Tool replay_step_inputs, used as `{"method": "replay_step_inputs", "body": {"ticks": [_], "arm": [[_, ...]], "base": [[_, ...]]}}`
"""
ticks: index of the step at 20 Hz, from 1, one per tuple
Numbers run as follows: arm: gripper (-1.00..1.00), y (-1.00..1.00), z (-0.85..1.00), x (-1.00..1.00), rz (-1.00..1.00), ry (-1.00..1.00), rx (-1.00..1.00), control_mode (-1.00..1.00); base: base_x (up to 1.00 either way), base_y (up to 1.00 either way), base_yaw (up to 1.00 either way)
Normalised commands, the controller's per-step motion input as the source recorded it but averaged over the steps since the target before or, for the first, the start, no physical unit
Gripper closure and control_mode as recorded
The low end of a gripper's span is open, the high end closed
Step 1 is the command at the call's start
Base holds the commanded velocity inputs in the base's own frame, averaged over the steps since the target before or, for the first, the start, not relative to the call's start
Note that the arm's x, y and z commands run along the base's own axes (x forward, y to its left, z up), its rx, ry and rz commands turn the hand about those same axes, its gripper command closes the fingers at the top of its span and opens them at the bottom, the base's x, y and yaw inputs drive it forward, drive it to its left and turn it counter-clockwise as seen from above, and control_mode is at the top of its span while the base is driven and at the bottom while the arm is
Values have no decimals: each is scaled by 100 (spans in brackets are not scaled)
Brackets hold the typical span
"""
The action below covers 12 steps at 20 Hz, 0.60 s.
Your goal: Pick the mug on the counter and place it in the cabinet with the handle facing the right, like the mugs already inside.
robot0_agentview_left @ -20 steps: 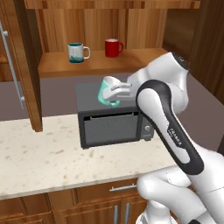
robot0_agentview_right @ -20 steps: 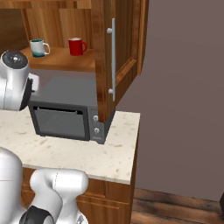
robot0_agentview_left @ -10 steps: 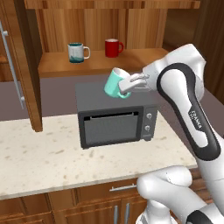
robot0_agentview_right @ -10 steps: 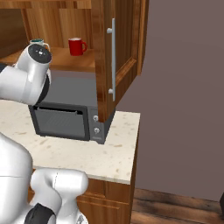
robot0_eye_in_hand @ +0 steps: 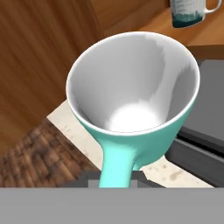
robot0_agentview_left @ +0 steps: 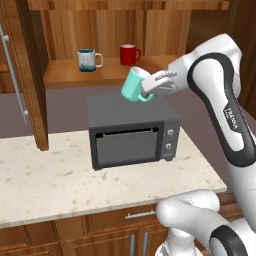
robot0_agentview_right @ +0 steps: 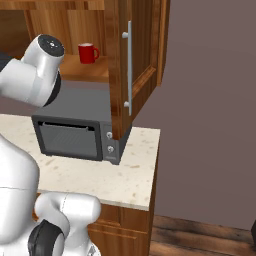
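Starting with the left base view, the mug (robot0_agentview_left: 134, 85) is seen held in the air above the dark microwave (robot0_agentview_left: 131, 130), tilted with its mouth up and toward the end effector. The end effector (robot0_agentview_left: 148, 89) is pinched shut on the mug's handle (robot0_agentview_left: 146, 96), which sits at the mug's lower right side. On the cabinet shelf (robot0_agentview_left: 65, 75) two mugs stand upright, apart from each other: the white-and-teal mug (robot0_agentview_left: 86, 60) on the left and the red mug (robot0_agentview_left: 128, 54) on the right, both handles pointing right. The held mug is in front of and below the shelf, not yet inside. The microwave rests on the desk (robot0_agentview_left: 45, 185), and the left cabinet door (robot0_agentview_left: 25, 75) stands open.

From the right base view, the red mug (robot0_agentview_right: 86, 52) is seen on the shelf, behind the open right door (robot0_agentview_right: 131, 65) with its long metal bar (robot0_agentview_right: 129, 67). The microwave (robot0_agentview_right: 75, 135) sits on the desk (robot0_agentview_right: 125, 175).

Through the hand view, the mug (robot0_eye_in_hand: 135, 92) is looked into: its white interior is empty. Its handle (robot0_eye_in_hand: 116, 166) runs down toward the fingertips, which are hidden behind it. The white-and-teal mug (robot0_eye_in_hand: 190, 11) is partly visible at the top right, on the shelf.
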Motion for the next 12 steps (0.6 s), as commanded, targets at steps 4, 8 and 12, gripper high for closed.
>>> {"method": "replay_step_inputs", "body": {"ticks": [4, 8, 12], "arm": [[100, -4, 3, 4, 0, 0, -2, -100], [100, -5, 0, 27, 0, 0, 0, -100], [100, -12, 0, 35, 0, 0, 0, -100]], "base": [[0, 0, 0], [0, 0, 0], [0, 0, 0]]}}
